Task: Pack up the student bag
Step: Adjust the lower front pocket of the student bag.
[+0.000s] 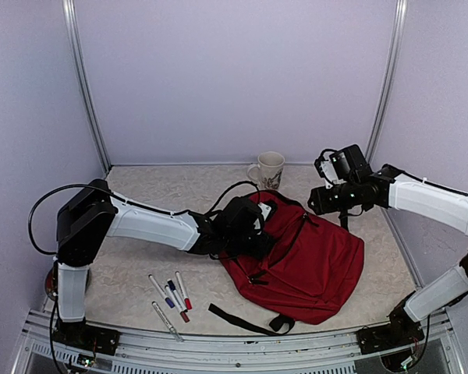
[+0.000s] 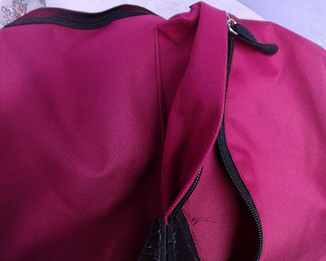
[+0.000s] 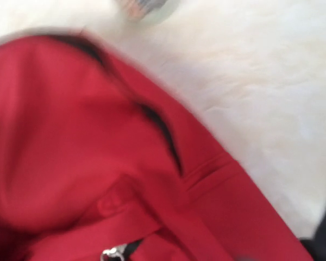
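Note:
The student bag is a dark-red backpack lying flat at the table's middle right. It fills the left wrist view, where its black zipper stands open beside a raised fabric flap. My left gripper is shut on the lower edge of that flap; in the top view it sits at the bag's upper left. My right gripper hovers above the bag's upper right corner; its fingers do not show. The right wrist view is blurred and shows the bag with a metal zipper pull.
Several markers lie on the table at the front left of the bag. A patterned mug stands behind the bag near the back wall. A black strap trails from the bag toward the front edge.

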### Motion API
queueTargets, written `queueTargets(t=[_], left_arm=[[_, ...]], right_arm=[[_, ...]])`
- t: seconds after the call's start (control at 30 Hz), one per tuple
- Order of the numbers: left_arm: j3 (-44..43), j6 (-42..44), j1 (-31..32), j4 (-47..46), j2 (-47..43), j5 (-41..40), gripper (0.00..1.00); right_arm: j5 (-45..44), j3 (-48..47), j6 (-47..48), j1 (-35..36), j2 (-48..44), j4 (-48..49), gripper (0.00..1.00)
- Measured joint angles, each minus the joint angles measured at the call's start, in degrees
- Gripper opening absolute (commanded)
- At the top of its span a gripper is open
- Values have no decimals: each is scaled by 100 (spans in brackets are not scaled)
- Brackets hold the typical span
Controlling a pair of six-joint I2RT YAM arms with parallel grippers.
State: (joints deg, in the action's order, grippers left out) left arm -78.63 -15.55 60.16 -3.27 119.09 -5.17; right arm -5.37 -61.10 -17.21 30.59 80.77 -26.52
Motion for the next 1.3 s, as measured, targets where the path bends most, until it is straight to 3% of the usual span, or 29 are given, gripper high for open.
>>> queueTargets(t=[0.1, 0.27, 0.37, 0.57, 0.93, 1.03, 1.17, 1.3], left_arm=[[109, -74, 4, -98, 0, 66, 0], [122, -120, 11, -188, 0, 72, 0], [122, -144, 15, -197, 0, 72, 0], [149, -205, 22, -236, -9, 70, 0], [273, -184, 24, -271, -173, 0, 0], [291, -153, 24, -271, -249, -9, 0], [407, -114, 24, -282, -391, -24, 0], [509, -92, 26, -313, -431, -28, 0]], right_arm=[[-538, -122, -487, 365, -249, -186, 90], [-866, 149, -1668, 1279, -588, -122, 87], [-905, 505, -2326, 1641, -326, -28, 85], [-901, 874, -3005, 1694, 481, 289, 73], [-1305, 964, -3147, 1729, 1049, 734, 75], [-1545, 866, -3143, 1742, 1200, 734, 68], [-1908, 811, -3150, 1742, 1261, 549, 49], [-2363, 804, -3224, 1742, 1213, 15, 40]])
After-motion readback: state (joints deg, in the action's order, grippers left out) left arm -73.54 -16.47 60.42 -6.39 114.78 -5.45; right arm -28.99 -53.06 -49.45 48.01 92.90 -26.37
